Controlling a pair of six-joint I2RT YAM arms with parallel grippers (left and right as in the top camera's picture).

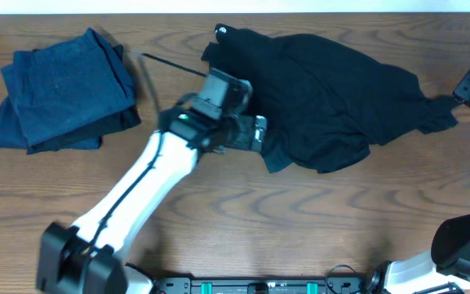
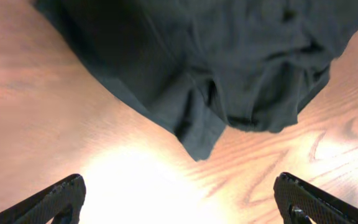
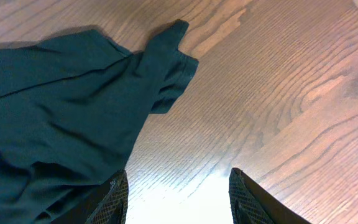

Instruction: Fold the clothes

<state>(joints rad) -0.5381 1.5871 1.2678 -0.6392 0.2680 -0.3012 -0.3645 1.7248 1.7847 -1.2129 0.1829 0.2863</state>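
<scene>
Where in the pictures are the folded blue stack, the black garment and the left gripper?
folded blue stack (image 1: 59, 86), overhead view, middle of its top layer.
black garment (image 1: 333, 94), overhead view, middle of the crumpled cloth.
left gripper (image 2: 178, 186), left wrist view, midway between its open jaws.

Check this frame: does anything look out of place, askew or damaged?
Only the black garment stands out: it lies crumpled in a heap, one corner trailing right, while the blue stack at left is folded. Nothing looks spilled or damaged.
</scene>
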